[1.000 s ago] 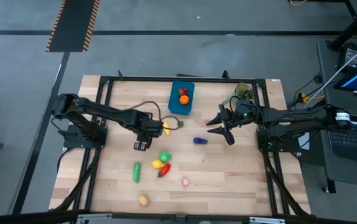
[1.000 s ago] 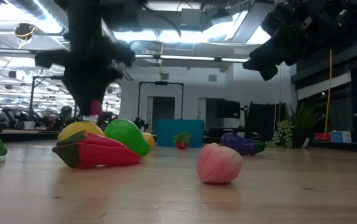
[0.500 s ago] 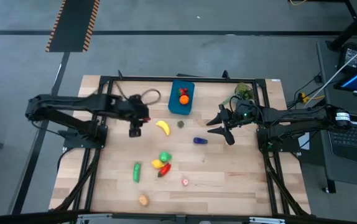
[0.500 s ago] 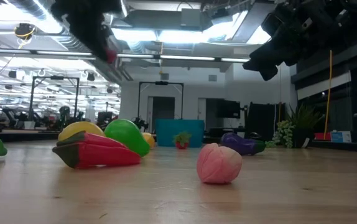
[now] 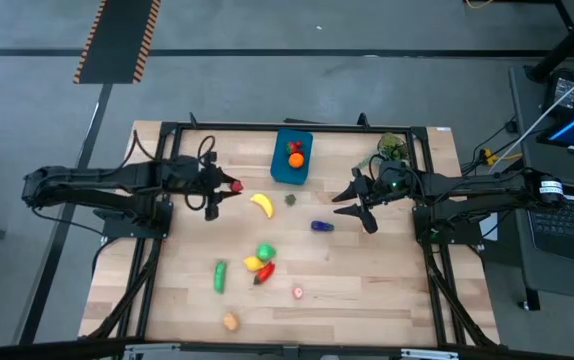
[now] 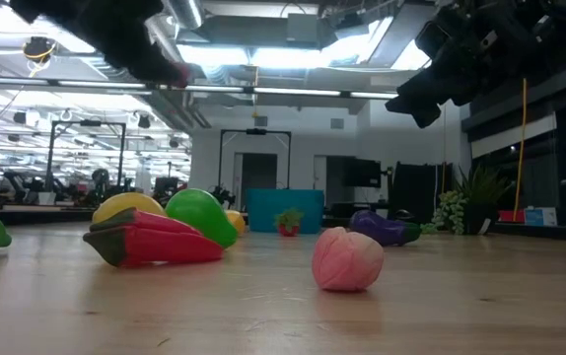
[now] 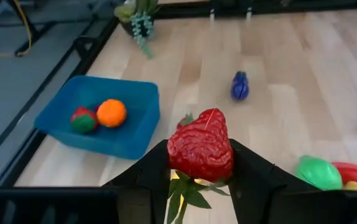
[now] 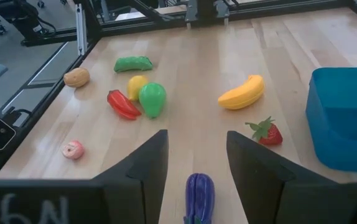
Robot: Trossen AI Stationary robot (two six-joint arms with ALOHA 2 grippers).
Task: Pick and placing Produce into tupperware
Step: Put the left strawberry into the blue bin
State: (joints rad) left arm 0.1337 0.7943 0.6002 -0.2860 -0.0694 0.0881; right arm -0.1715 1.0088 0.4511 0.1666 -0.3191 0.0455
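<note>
A wooden bench (image 5: 367,290) is seen from overhead, with a dark arm reaching in from each side. The left end effector (image 5: 217,192) hovers over the bench's left part, pinching a red strawberry (image 7: 201,147); overhead it shows only as a red speck (image 5: 236,186), while the left wrist view shows it filling the gap between the two fingers (image 7: 155,177), leaves hanging below.

The teal tub (image 5: 292,157) sits near the bench's far edge, at the middle. It holds an orange (image 7: 111,112) and a red-and-green piece (image 7: 83,119), clearest in the left wrist view.

The right end effector (image 5: 352,203) hangs right of centre, fingers spread and holding nothing; the right wrist view shows the bare gap. A purple eggplant (image 5: 321,226) lies just beside it on the bench.

A yellow banana (image 5: 261,205) lies below the tub, with a second strawberry (image 8: 266,132) near it, which the right wrist view shows plainly. Nearer the front lie a green pear-shaped fruit (image 5: 265,251), a yellow piece (image 5: 252,264) and a red pepper (image 5: 264,272) clustered together, a cucumber (image 5: 220,277) to their left, a pink fruit (image 5: 298,292) and a tan one (image 5: 230,321).

A leafy sprig (image 5: 391,147) sits at the far right corner.

The low view shows the cluster and the pink fruit (image 6: 348,259) close up, with the tub (image 6: 284,209) far behind.
</note>
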